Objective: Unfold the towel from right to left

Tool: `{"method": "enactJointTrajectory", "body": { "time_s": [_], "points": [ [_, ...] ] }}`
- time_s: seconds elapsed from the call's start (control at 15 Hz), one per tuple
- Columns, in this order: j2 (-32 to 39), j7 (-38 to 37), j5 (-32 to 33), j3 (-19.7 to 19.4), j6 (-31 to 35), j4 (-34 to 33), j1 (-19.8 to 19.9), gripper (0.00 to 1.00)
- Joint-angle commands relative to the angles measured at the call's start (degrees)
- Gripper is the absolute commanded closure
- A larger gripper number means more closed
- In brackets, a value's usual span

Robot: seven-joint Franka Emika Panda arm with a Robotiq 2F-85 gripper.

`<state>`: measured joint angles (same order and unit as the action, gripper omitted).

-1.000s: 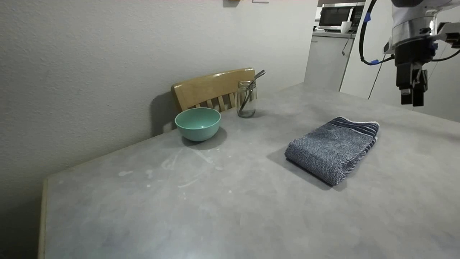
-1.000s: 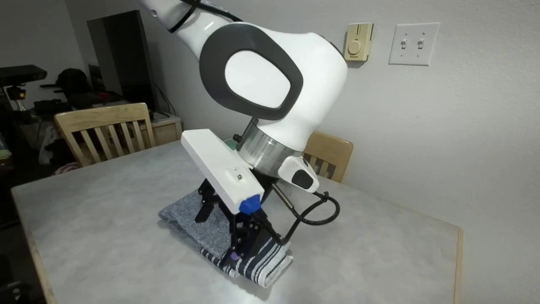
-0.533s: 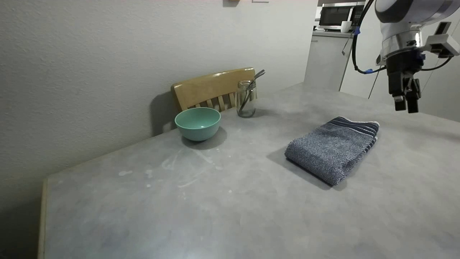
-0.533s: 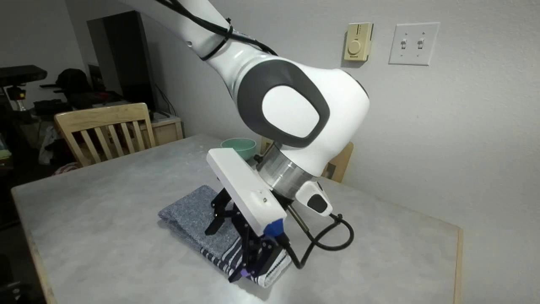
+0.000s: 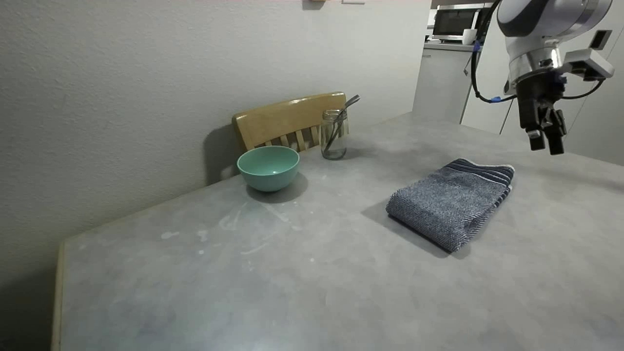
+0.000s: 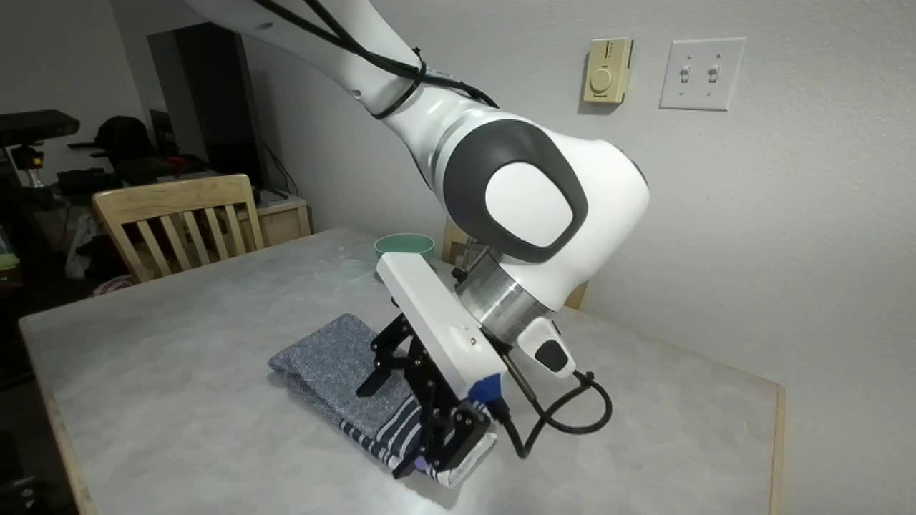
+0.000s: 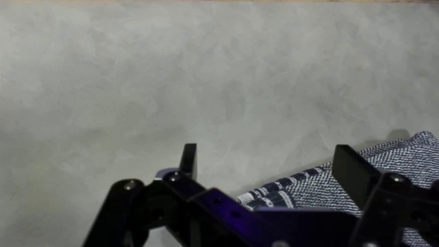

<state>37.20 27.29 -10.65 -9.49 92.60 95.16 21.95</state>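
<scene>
While sinking slightly and drifting toward the wall-side edge of the counter, brings the gripper closer to the striped end of the towel, yet hangs clear of it, judging by the gap in an exterior view. Leaves the towel unmoved there: folded, well in from the wall-side edge, with stripes toward the far edge and fold toward the left edge. Holds the fingers wide apart in the wrist view, with nothing in grip. Amounts, most likely, to lining up a first pinch, short of any unfolding. Calls next, presumably, for taking the upper striped layer alone and carrying it toward the left edge; risks snagging both layers.
</scene>
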Motion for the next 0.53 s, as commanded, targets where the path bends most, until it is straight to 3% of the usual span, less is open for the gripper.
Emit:
{"method": "enactJointTrajectory", "body": {
  "time_s": [0.0, 0.47],
  "points": [
    [0.2, -0.5, 0.3, 1.1, 0.2, -0.3, 1.0, 0.0],
    [1.3, -1.8, -5.7, 2.1, 12.0, 0.4, 2.5, 0.0]
  ]
}}
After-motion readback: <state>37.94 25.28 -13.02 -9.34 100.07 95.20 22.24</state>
